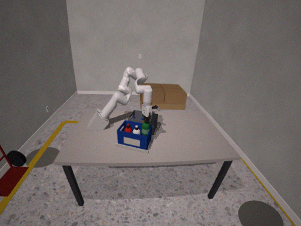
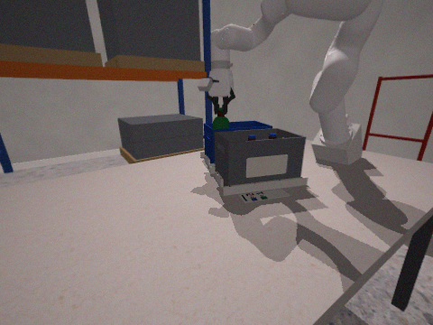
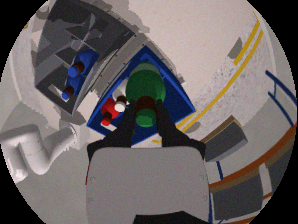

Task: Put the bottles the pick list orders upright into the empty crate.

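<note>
Up comes the green bottle [image 1: 145, 128] [image 2: 221, 122] [image 3: 145, 90], neck clamped in the gripper [image 1: 146, 117] [image 2: 221, 109] [image 3: 145, 106]; straight, slow lifting is needed until the near blue crate's rim [image 1: 133, 145] [image 2: 245, 124] [image 3: 172, 75] is cleared.

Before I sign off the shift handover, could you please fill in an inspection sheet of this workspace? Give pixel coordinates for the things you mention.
Surface: pale table [image 1: 188, 135] [image 2: 135, 235], shadows across it.
Gray crate [image 2: 230, 158] [image 3: 50, 55]: level; two blue-capped bottles [image 3: 76, 70] inside.
Blue crate [image 1: 133, 142] [image 3: 177, 107]: level; red bottle [image 1: 128, 129] [image 3: 110, 107] and white bottle [image 1: 136, 131] [image 3: 120, 104] inside.
Green bottle [image 1: 145, 129] [image 2: 221, 123] [image 3: 145, 87]: upright, held at its neck, partly raised from the blue crate.
Pick list [image 2: 277, 194]: beside the gray crate; counts too small to read.
Clutter: nothing seen.
Gripper [image 2: 221, 111] [image 3: 145, 106]: closed on the green bottle.
Cables: nothing seen.
Surroundings: cardboard boxes [image 1: 174, 94], orange-beamed rack [image 2: 135, 73], red hand truck [image 1: 14, 179].
</note>
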